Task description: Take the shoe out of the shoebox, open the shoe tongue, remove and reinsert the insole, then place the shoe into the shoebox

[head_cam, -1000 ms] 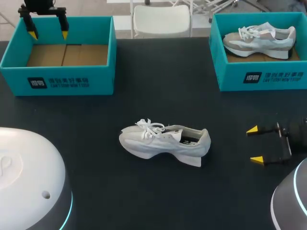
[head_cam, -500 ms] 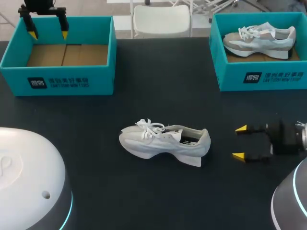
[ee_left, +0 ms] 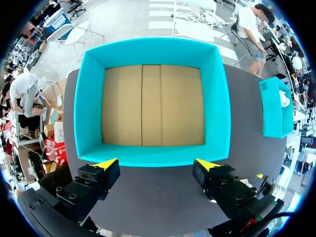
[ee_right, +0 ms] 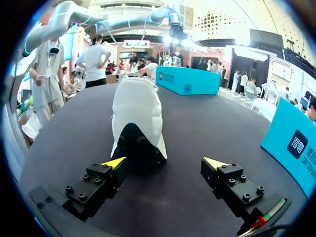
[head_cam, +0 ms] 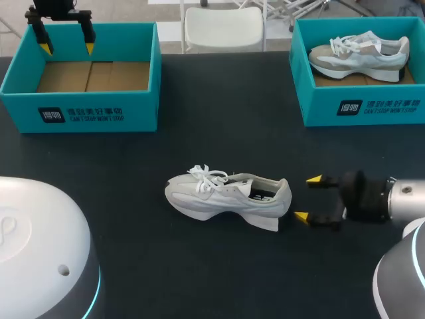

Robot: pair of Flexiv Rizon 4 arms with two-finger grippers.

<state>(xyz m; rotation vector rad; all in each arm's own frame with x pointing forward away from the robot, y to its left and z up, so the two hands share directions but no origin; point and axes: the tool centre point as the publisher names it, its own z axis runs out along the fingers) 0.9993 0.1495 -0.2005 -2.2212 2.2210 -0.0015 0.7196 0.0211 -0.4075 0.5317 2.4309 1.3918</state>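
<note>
A white sneaker (head_cam: 228, 199) stands on its sole in the middle of the black table, toe to the left, heel to the right. My right gripper (head_cam: 308, 198) is open just right of the heel, not touching it. From the right wrist, the sneaker's heel (ee_right: 138, 118) sits just ahead of the open right gripper (ee_right: 167, 163). An empty teal shoebox (head_cam: 83, 76) stands at the back left with its cardboard floor bare. Above its far wall hangs my left gripper (head_cam: 66, 48), open. The left wrist camera looks straight down into that shoebox (ee_left: 153, 103), its gripper (ee_left: 154, 164) over the rim.
A second teal shoebox (head_cam: 362, 100) at the back right holds another pale sneaker (head_cam: 358, 54). It also shows in the right wrist view as a teal shoebox wall (ee_right: 295, 143) beside the gripper. Bare black table (head_cam: 219, 133) lies between the boxes and the shoe.
My right gripper has moved left across the table toward the sneaker's heel, staying open. The left arm and the shoe have not moved.
</note>
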